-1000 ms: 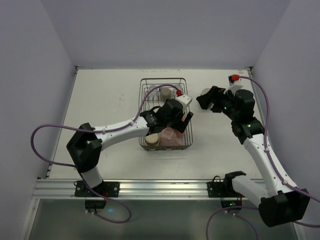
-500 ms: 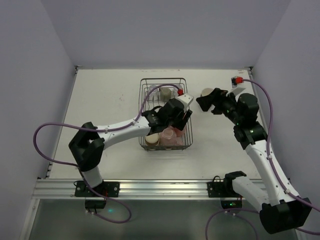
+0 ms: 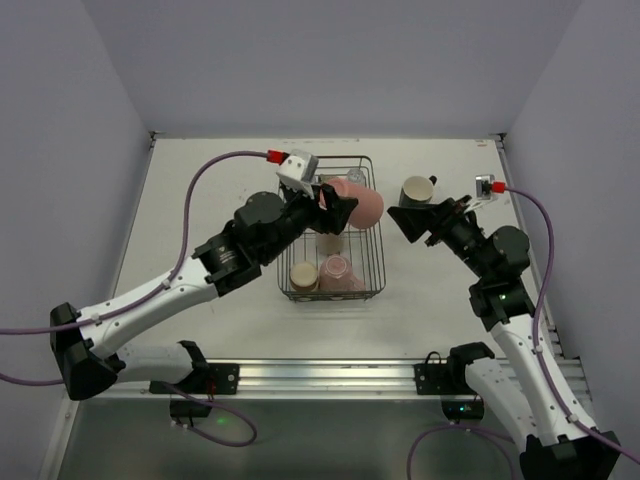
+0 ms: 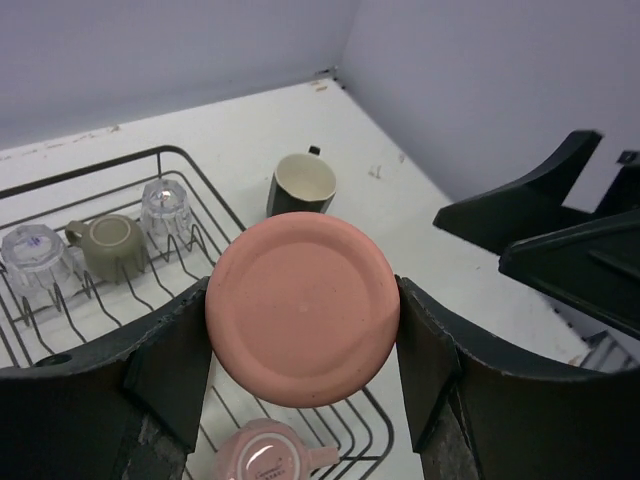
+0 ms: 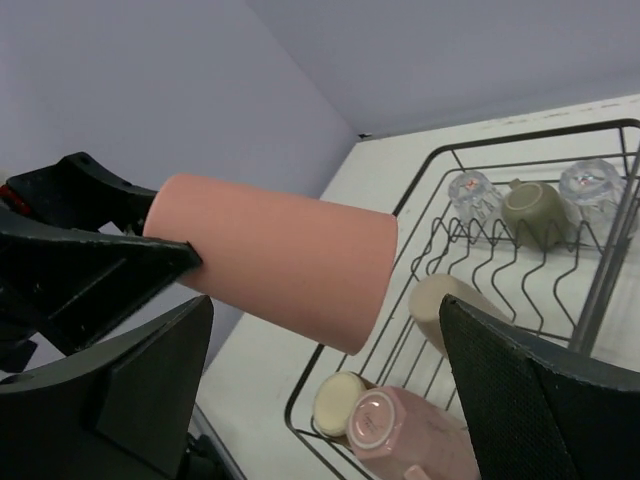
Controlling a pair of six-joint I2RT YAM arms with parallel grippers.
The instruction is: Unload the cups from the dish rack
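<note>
Pink tumbler [image 3: 365, 205]: we are seeing it held on its side in the air above the far right part of the basket, its closed base facing the left wrist camera. Half a second ago it was sitting down among the other cups.

Left gripper [image 3: 335, 205]: it is clamping the tumbler near its base, with a finger [image 4: 170, 365] pressing on either side. We are finding it raised well above the spot inside the basket where it was reaching before.

Right gripper [image 3: 418, 220]: its jaws are standing wide apart and carrying nothing. It is hovering just beside the rack's right side, with the tumbler lying across its wrist view. In the top view we are seeing it sitting slightly higher than it was earlier.

Black mug [image 3: 417, 190]: it is standing upright on the table [image 3: 200, 200], right of the rack and just beyond the right gripper. We are noting no shift from the earlier frames.

Dish rack [image 3: 383, 265]: it is resting on the table where it was before.

Cups remaining in the rack: we are counting two clear glasses [image 4: 165, 203] with a grey-brown cup [image 4: 108, 245] between them at the far end. A beige cup [image 5: 445, 300] is lying on its side mid-basket. Another beige cup [image 3: 303, 277] and a pink cup [image 3: 337, 270] are sitting at the near end.
</note>
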